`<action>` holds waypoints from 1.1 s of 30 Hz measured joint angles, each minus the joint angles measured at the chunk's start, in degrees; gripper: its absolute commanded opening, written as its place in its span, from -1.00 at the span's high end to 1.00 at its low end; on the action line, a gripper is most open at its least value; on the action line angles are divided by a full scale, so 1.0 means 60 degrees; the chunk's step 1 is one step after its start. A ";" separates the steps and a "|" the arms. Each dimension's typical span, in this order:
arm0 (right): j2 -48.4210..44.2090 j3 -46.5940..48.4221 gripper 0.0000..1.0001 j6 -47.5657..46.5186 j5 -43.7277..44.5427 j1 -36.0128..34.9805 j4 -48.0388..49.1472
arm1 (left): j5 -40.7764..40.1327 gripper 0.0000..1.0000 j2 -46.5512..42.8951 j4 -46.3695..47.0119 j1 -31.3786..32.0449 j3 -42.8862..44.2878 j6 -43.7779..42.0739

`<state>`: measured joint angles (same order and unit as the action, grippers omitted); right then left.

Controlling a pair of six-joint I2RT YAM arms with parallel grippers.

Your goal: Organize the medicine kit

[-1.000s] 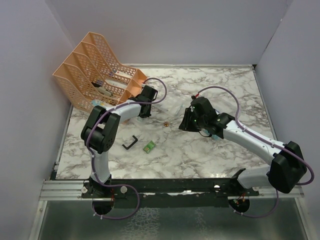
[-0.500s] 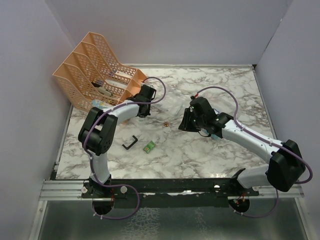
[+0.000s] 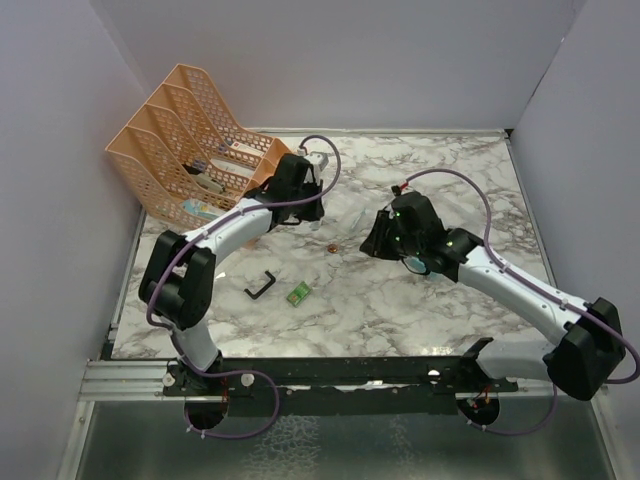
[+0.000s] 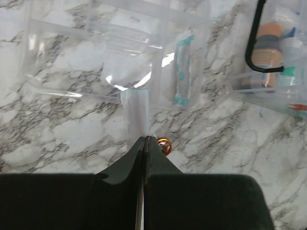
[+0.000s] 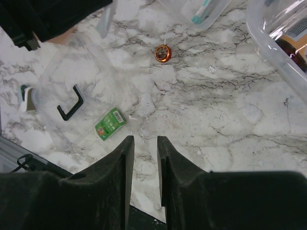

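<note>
My left gripper (image 3: 315, 215) (image 4: 145, 139) is shut on a thin translucent white strip (image 4: 135, 112) and holds it above the marble table. It hovers at the near edge of a clear compartment tray (image 4: 96, 57) (image 3: 350, 215), which holds a teal-and-white tube (image 4: 182, 67). An orange ring (image 3: 331, 247) (image 4: 164, 145) (image 5: 162, 52) lies on the table just right of the fingertips. My right gripper (image 3: 372, 243) (image 5: 145, 139) is open a little and empty, above bare table. A clear box (image 4: 273, 62) (image 5: 283, 43) with orange rolls sits beside it.
A peach mesh rack (image 3: 190, 150) with a few items stands at the back left. A green packet (image 3: 298, 294) (image 5: 110, 122) and a black handle (image 3: 262, 285) (image 5: 71, 103) on a clear lid lie at the front left. Walls close in on three sides.
My left gripper has swung right, away from the rack, toward the clear tray. My right gripper has risen slightly.
</note>
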<state>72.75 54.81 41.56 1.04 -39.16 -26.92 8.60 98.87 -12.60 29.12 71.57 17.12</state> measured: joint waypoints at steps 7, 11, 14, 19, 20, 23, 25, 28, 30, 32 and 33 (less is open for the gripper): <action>-0.0703 0.0000 0.48 0.0142 0.0645 0.0004 -0.0153 | 0.1151 1.00 0.0976 0.0113 0.0495 0.1184 -0.0306; -0.0823 0.0000 0.48 0.0251 0.1005 0.0004 -0.0459 | 0.1443 1.00 0.1698 0.0153 0.0630 0.1949 -0.0539; -0.0860 0.0000 0.48 0.0299 0.1184 0.0004 -0.0586 | 0.1537 1.00 0.2182 0.0109 0.0648 0.2521 -0.0769; -0.0984 0.0000 0.48 0.0452 0.1519 0.0004 -0.0903 | 0.1563 1.00 0.2911 0.0073 0.0692 0.3249 -0.1228; -0.1009 0.0000 0.48 0.0495 0.1570 0.0004 -0.0969 | 0.1563 1.00 0.3053 0.0051 0.0703 0.3366 -0.1293; -0.1104 -0.0015 0.48 0.0612 0.1657 0.0004 -0.1038 | 0.1559 1.00 0.3504 -0.0058 0.0732 0.3697 -0.1453; -0.1195 -0.0069 0.48 0.0692 0.1676 0.0000 -0.1031 | 0.1559 1.00 0.3748 -0.0197 0.0772 0.3887 -0.1526; -0.1217 -0.0127 0.48 0.0776 0.1683 0.0004 -0.1031 | 0.1526 1.00 0.4040 -0.0448 0.0812 0.4069 -0.1661; -0.1202 -0.0142 0.48 0.0783 0.1683 0.0004 -0.1031 | 0.1453 1.00 0.4204 -0.0561 0.0852 0.4146 -0.1712; -0.1158 -0.0142 0.48 0.0783 0.1683 0.0004 -0.1020 | 0.1377 1.00 0.4364 -0.0750 0.0885 0.4244 -0.1730; -0.1126 -0.0142 0.48 0.0783 0.1683 0.0004 -0.1013 | 0.1315 1.00 0.4419 -0.0838 0.0900 0.4255 -0.1730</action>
<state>66.00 53.95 46.26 11.14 -39.13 -32.99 16.49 125.38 -17.63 34.52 97.10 6.74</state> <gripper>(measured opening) 0.263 0.011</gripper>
